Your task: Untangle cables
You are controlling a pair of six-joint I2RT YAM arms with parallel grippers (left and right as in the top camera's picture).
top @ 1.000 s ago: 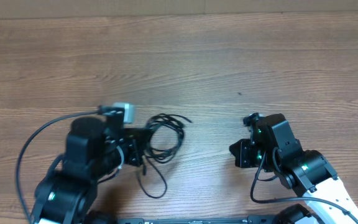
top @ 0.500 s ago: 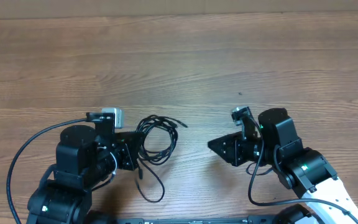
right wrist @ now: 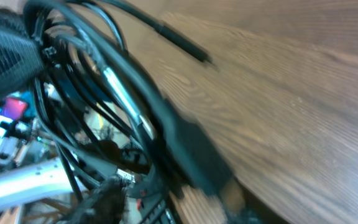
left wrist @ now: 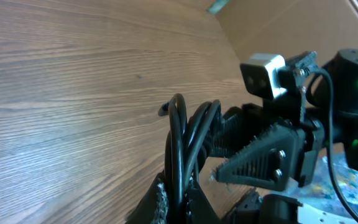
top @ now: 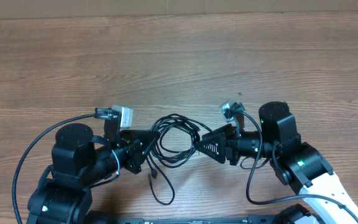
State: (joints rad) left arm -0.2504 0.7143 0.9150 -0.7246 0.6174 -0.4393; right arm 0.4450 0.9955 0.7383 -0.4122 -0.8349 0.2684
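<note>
Cables (left wrist: 178,146) clamped in left pincer (top: 140,154); right pincer (top: 205,143) beside them (grip state unclear)

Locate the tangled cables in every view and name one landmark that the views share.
Overhead: cables at centre, slightly below the middle.
Left wrist: cables at bottom centre, loops standing upright.
Right wrist: cables fill the left and centre, close and blurred.
Shared landmark: the wood-grain table, seen behind them in all three.
</note>
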